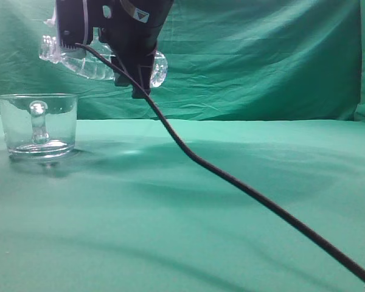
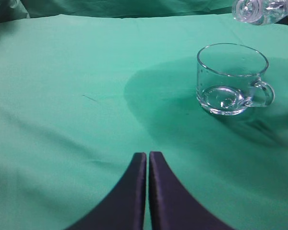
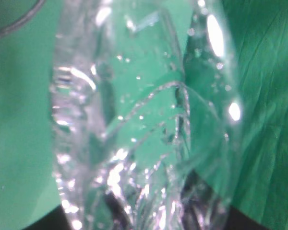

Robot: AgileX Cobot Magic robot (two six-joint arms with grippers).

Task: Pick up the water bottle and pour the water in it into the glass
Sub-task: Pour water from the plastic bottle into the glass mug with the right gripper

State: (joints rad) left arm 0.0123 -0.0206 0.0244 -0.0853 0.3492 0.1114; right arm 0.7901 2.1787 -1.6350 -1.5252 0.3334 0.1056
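My right gripper (image 1: 135, 78) is shut on the water bottle (image 1: 94, 66) and holds it nearly level, high at the upper left. The neck end points left, above the glass (image 1: 38, 125). The bottle's clear, crumpled wall fills the right wrist view (image 3: 144, 120), with droplets inside. No stream of water shows. The glass stands upright on the green cloth, handle toward the camera, and also shows in the left wrist view (image 2: 233, 79) with the bottle's end (image 2: 257, 10) above it. My left gripper (image 2: 147, 155) is shut and empty, well above the cloth, well short of the glass.
A black cable (image 1: 243, 185) runs from the right gripper down to the lower right corner. Green cloth (image 1: 201, 231) covers the table and hangs as a backdrop. A ridge of the bottle's wall shows as an arc in the right wrist view (image 3: 14, 21).
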